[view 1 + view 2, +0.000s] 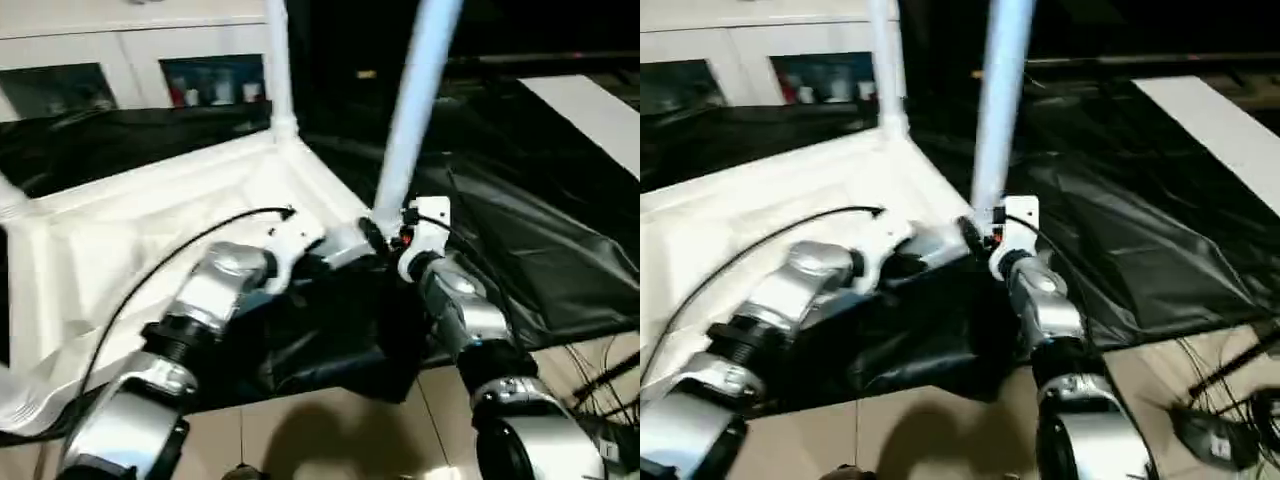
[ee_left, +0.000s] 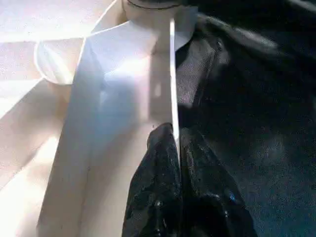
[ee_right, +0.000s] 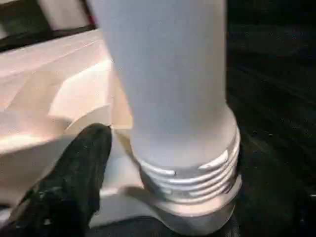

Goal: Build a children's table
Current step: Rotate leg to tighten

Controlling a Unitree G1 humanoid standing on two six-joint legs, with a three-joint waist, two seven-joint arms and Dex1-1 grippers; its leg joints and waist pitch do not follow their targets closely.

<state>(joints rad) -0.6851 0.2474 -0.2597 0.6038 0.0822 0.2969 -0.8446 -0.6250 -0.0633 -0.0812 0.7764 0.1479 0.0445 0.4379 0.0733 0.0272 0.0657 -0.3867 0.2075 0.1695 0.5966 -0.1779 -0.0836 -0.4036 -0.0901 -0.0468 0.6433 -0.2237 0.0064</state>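
The children's table lies upside down, its white ribbed underside facing up, on black sheeting that drapes the surface beneath it. A leg rises from the near corner socket, leaning a little, its threaded end sitting in the socket collar (the right wrist view shows several threads above the rim, so it is not fully wound in). A second leg stands in the far corner socket, and the base of a third shows at the left edge of the head view.

The left hand is clenched on the thin upright side wall of the table top, just short of the near corner; its two black fingers press together with the white edge between them. The right hand sits at the base of the near leg, right beside the socket. One black finger shows on one side of the threaded end, apart from it; the hand is released, not gripping the leg.

Both silver forearms reach in from below, a black cable arching over the left one. Behind the table stands a white cabinet with glass-fronted compartments. A pale tiled floor lies below the sheeting, with cables at the right.
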